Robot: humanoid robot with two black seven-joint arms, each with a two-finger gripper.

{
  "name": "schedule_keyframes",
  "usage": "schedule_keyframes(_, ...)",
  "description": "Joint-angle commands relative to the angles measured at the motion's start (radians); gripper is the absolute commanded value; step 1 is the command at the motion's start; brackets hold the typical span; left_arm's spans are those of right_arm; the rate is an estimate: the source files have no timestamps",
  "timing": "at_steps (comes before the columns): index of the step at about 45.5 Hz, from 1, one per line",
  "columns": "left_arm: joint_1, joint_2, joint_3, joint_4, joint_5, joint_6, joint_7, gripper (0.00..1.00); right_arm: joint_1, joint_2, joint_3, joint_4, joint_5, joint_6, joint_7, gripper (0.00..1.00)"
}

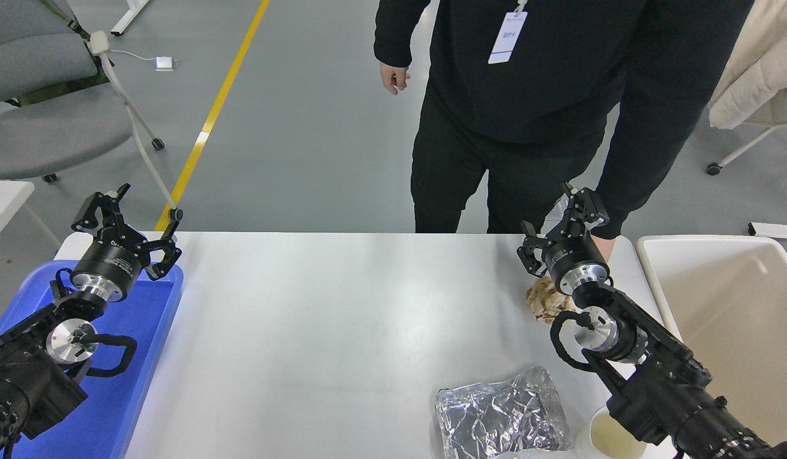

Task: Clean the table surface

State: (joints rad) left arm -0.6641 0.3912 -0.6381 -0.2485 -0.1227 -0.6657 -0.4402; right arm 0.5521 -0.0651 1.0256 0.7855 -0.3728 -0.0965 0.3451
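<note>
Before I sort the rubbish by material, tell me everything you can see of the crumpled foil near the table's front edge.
The foil is a crumpled, shiny silver sheet, heavily creased and reflective, loosely flattened into a rough rectangle with a puffed upper right corner. It lies flat on the white table surface near the front edge, right of centre, its lower edge cut off by the picture. A pale cup sits just to its right. The right arm passes nearby without touching it.
</note>
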Motion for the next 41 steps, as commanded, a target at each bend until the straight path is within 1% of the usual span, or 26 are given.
schedule_keyframes(1, 0.0, 0.0, 0.0, 0.0, 0.0, 0.0, 0.0, 1.0, 0.0, 0.001, 0.001, 0.0, 0.0, 0.0, 0.0, 1.0)
schedule_keyframes(41, 0.0, 0.0, 0.0, 0.0, 0.0, 0.0, 0.0, 1.0, 0.022, -0.001, -0.006, 0.0, 0.0, 0.006, 0.002, 1.0)
